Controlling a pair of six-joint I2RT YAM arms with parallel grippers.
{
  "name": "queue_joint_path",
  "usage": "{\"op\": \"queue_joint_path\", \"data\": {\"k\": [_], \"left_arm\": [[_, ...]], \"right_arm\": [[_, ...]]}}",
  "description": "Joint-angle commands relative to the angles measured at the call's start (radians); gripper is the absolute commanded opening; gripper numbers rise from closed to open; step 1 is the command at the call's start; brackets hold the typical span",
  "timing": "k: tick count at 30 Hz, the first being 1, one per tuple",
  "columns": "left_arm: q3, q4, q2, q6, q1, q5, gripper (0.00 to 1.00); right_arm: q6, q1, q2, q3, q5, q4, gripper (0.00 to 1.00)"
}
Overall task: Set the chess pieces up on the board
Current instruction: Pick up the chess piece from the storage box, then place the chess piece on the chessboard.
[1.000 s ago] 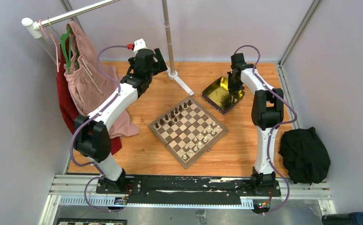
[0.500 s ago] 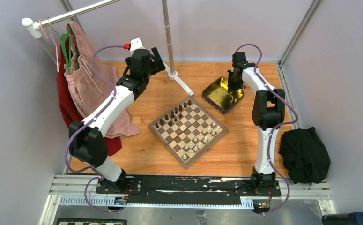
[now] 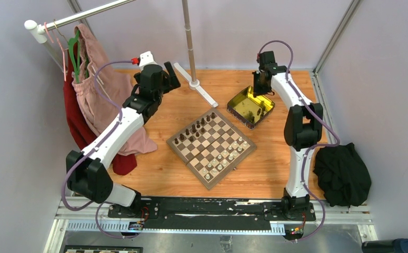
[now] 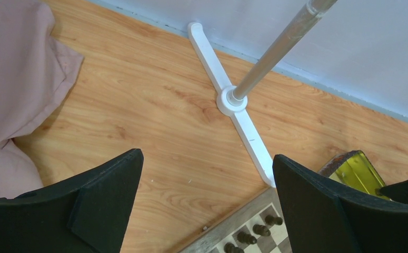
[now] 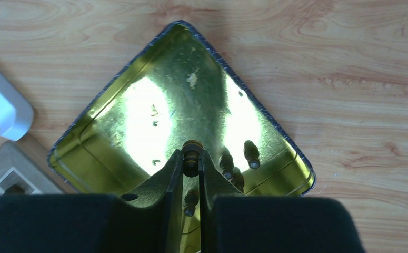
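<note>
The chessboard [image 3: 210,148] lies in the middle of the table with dark chess pieces [image 3: 193,131] along its far left side and pale pieces [image 3: 224,161] along its near right side. Its corner with dark pieces shows in the left wrist view [image 4: 251,237]. My right gripper [image 5: 191,158] is shut on a dark brown chess piece [image 5: 191,153] above the gold tin [image 5: 138,110]. Three more dark pieces [image 5: 251,154] lie in the tin. My left gripper [image 4: 207,197] is open and empty, high over the bare table beyond the board's far corner.
A white stand foot with a metal pole [image 3: 196,83] sits at the back centre, close to the board and the tin [image 3: 250,106]. Pink and red clothes [image 3: 99,95] hang at the left. A black cloth [image 3: 342,174] lies at the right.
My left arm has moved a little left and toward the front. My right gripper has risen over the tin with the dark piece.
</note>
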Motion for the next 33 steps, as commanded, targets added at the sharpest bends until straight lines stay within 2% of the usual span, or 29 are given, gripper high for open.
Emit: {"op": "queue_joint_path", "data": {"k": [1, 19, 33], "left_arm": [[-0.056, -0.005, -0.066, -0.023, 0.004, -0.014, 1.00], [-0.204, -0.028, -0.248, -0.066, 0.004, -0.015, 1.00], [-0.241, -0.026, -0.280, -0.078, 0.004, -0.011, 1.00]], "right_arm": [[-0.043, 0.070, -0.085, 0.008, 0.032, -0.036, 0.00], [-0.111, 0.379, -0.186, -0.119, 0.134, -0.054, 0.00], [-0.120, 0.509, -0.167, -0.182, 0.144, -0.037, 0.00]]}}
